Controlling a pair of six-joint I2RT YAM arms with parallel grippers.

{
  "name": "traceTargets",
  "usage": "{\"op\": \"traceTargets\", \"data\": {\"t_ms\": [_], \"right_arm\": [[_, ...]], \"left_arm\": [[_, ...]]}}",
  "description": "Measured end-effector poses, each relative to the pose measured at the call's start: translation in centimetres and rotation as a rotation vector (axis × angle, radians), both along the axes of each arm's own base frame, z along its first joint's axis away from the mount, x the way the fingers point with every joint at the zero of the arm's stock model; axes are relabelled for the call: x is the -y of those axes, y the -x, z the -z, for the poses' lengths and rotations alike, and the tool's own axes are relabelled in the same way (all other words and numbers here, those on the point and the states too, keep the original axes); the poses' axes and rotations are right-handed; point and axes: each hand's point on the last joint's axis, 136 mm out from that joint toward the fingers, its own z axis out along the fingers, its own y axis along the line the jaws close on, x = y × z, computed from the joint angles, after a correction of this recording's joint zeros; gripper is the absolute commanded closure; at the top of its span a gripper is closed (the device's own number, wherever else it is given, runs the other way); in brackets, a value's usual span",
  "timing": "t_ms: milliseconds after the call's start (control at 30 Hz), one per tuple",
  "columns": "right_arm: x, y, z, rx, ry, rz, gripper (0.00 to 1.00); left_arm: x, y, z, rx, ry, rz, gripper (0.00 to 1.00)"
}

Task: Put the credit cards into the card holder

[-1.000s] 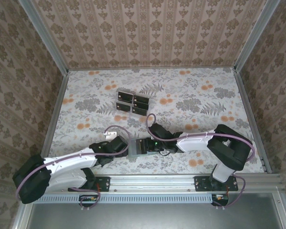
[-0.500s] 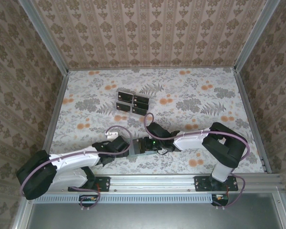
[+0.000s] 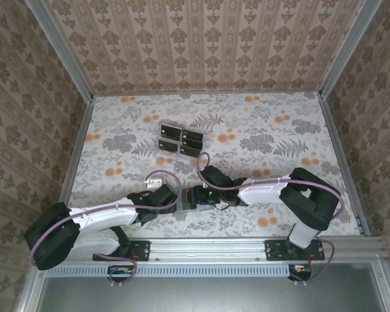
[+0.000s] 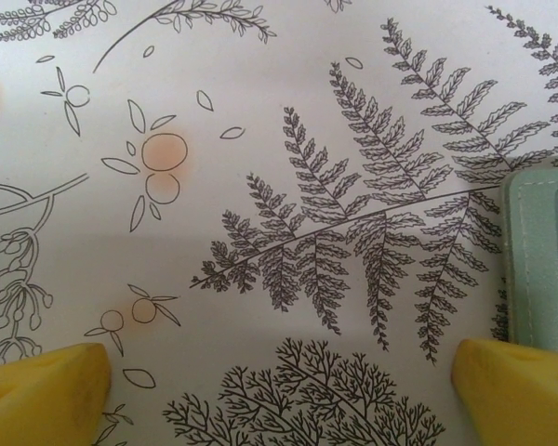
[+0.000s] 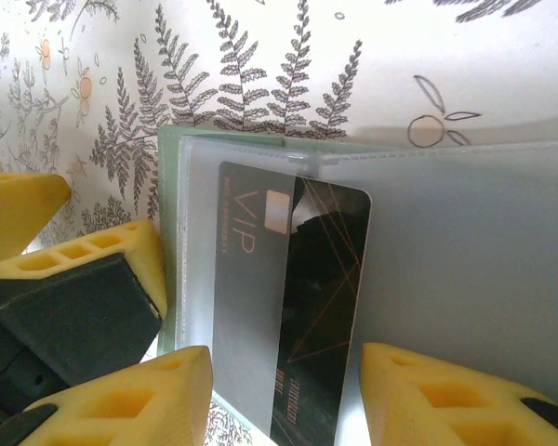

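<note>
Fingers of right gripper parted astride black VIP card, grip unclear; card lying partly tucked into grey-green card holder. Left gripper spread wide, empty, beside holder's edge.

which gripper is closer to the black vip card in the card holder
right. the right gripper is over the vip card, which lies between its parted jaws. the left gripper is off to the side, at the card holder edge, jaws open.

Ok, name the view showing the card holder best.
Right wrist: the card holder sits close up, a black card partly inside its clear pocket. Left wrist catches one green corner; top external shows a small patch.
</note>
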Motion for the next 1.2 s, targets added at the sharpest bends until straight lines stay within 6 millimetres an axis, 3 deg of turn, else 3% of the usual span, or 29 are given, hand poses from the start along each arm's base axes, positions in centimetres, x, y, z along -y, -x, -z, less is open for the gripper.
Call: {"op": "traceTargets", "data": {"t_ms": [167, 433, 767, 1000, 1200], "right_arm": [[0.8, -0.1, -1.1, 0.038, 0.022, 0.001, 0.56], [1.0, -0.2, -0.9, 0.046, 0.054, -0.007, 0.68], [0.8, -0.5, 0.7, 0.028, 0.087, -0.013, 0.70], [0.5, -0.6, 1.2, 0.023, 0.095, -0.017, 0.81], [0.3, -0.6, 1.6, 0.017, 0.090, -0.020, 0.84]], "left_arm": [[0.3, 0.0, -0.5, 0.009, 0.020, 0.014, 0.00], [0.3, 0.0, -0.8, 0.015, 0.029, 0.015, 0.00], [0.0, 0.1, -0.1, -0.005, 0.000, 0.015, 0.00], [0.2, 0.0, 0.0, -0.004, 0.001, 0.015, 0.00], [0.3, 0.0, 0.1, -0.004, -0.001, 0.015, 0.00]]}}
